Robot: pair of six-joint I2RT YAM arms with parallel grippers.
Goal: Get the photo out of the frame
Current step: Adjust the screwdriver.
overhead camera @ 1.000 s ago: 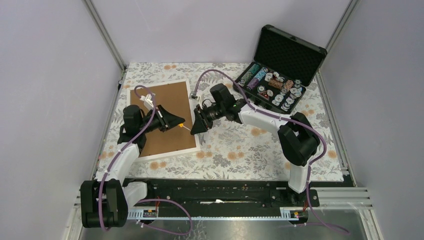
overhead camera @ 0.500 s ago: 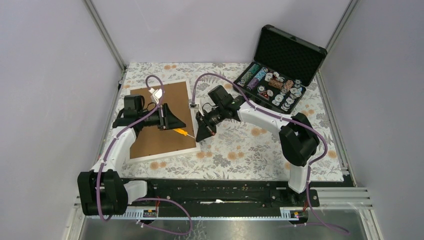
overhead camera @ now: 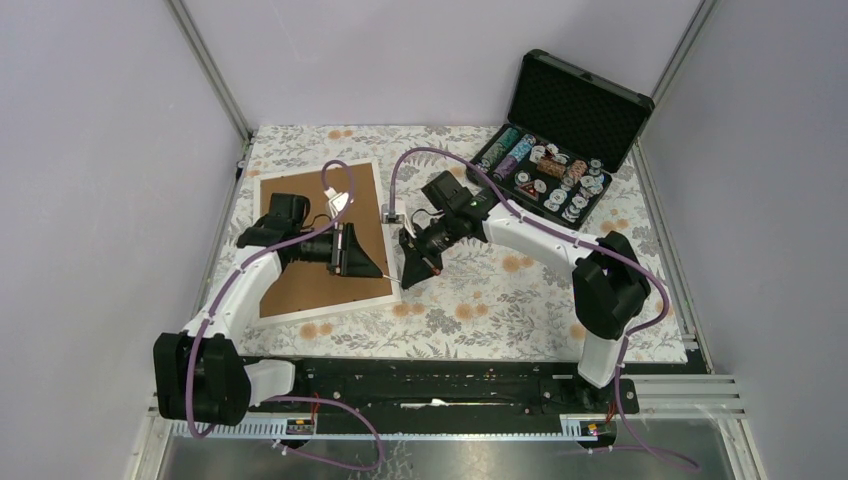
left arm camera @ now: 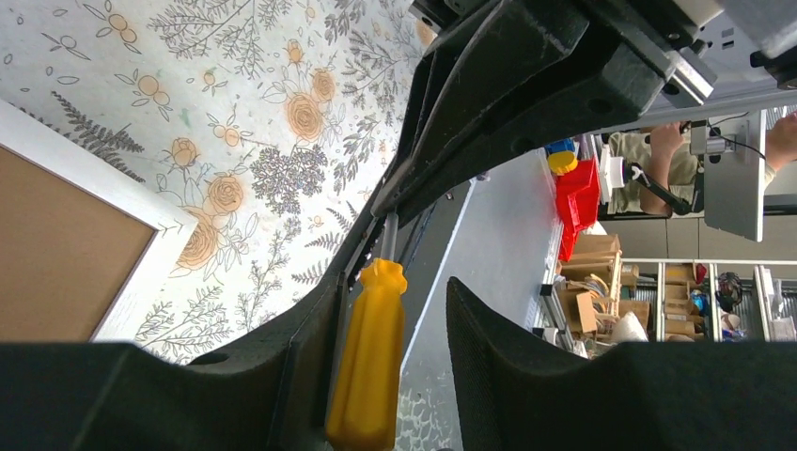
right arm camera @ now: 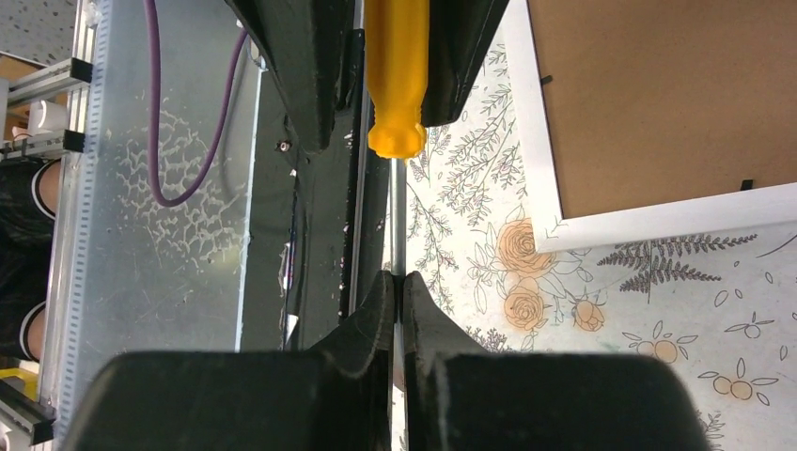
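Screwdriver [right arm camera: 398, 85] handover: right tool [right arm camera: 396, 278] clamps the shaft, left tool [overhead camera: 368, 264] gapes around the handle; next, probably prying up clips [right arm camera: 747, 185] on the frame [overhead camera: 300, 285].

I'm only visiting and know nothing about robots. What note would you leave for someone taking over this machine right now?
The left gripper is open, with its fingers either side of the yellow handle of the screwdriver.
The right gripper is shut on its metal shaft.
The frame lies face down, brown back up, beside both grippers.
The photo is not visible.
Done: nothing opened on the frame yet.
Left: open the back and take the photo out.
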